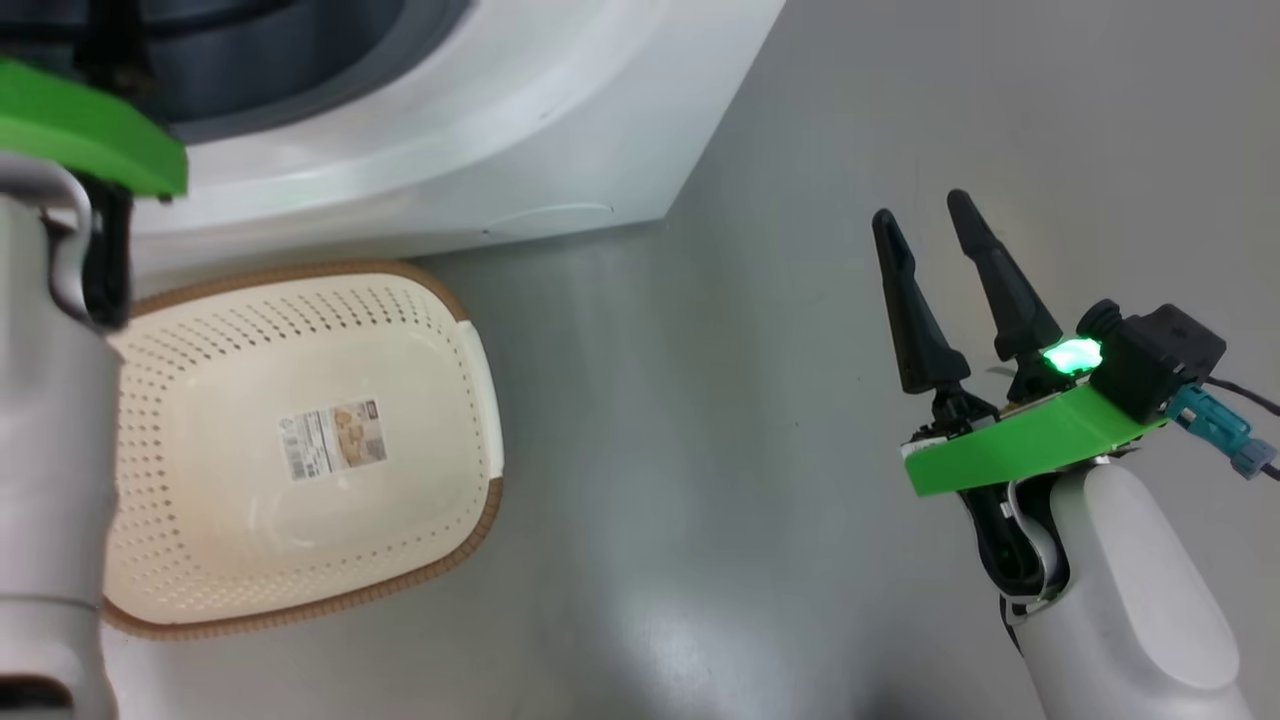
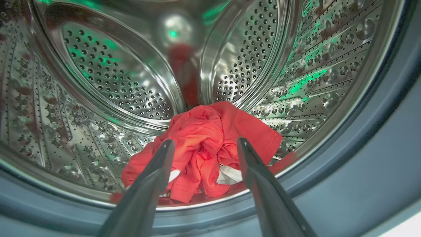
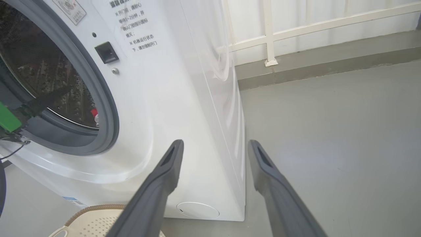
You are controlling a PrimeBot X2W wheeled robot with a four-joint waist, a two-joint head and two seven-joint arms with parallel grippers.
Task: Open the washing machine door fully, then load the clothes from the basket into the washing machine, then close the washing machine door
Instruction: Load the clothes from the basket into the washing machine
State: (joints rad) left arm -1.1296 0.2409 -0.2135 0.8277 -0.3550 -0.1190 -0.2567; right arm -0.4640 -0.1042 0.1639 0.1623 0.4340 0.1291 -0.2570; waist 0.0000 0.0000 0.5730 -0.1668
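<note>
The red clothes [image 2: 204, 144], with a bit of white cloth, lie in a heap at the front bottom of the steel drum [image 2: 115, 82]. My left gripper [image 2: 205, 142] is open just in front of the heap, holding nothing. One of its dark fingers [image 3: 49, 98] reaches into the washing machine [image 3: 158, 98] through the uncovered opening. The washing machine door is out of view. The cream basket [image 1: 180, 350] stands empty on the floor before the washing machine [image 1: 450, 150], its label showing. My right gripper [image 1: 922, 215] hangs open over bare floor to the right, its gripper [image 3: 215, 143] aimed at the machine's front corner.
Grey floor [image 1: 700, 450] stretches to the right of the machine and the basket [image 3: 95, 223]. A white railing [image 3: 269, 33] on a low kerb runs behind. My pale left forearm [image 1: 50, 480] covers the basket's left side.
</note>
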